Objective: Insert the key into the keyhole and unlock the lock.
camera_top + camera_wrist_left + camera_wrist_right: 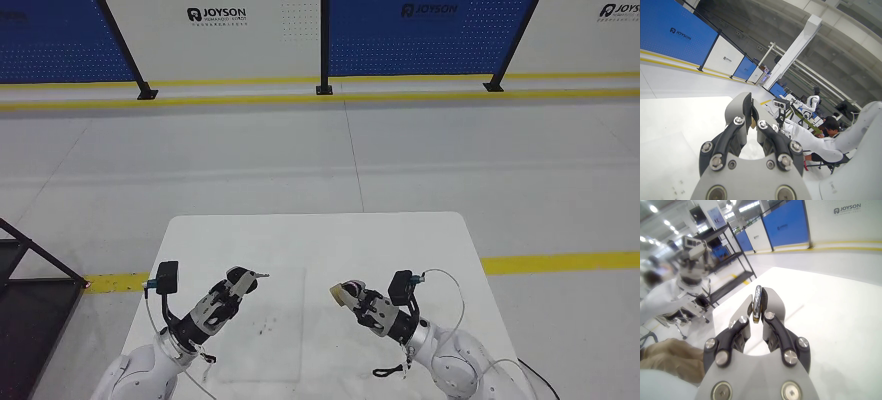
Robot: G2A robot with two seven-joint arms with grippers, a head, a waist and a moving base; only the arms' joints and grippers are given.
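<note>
At the far left, beside the white table (320, 240), stands a black rack (30, 268) on the floor. Next comes the left gripper (243, 281), raised over the near left part of the tabletop and pointing inward toward the middle. It is clenched on the key (258, 274) — a thin silvery tip sticks out past the fingertips toward the other arm. In the left wrist view this gripper (751, 102) has its black pads (747, 108) pressed nearly together, with only a sliver of the tan lock beyond showing between them; the key's shape cannot be made out there.

Between the two arms lies bare tabletop with a few small dark specks (268, 325) on it, nearer the left arm.

Further right, the right gripper (349, 294) hangs over the near middle-right of the table, pointing back toward the left one. It grasps the lock (345, 291), a small tan-coloured body at its tip. The right wrist view shows the lock (756, 306) edge-on in that gripper (757, 294) — shiny metal above, brass at the lower end — squeezed between the two pads and clear of the table (829, 313).

Key and lock face each other across the gap, apart and not touching. Whether the keyhole is turned toward the key cannot be told.
</note>
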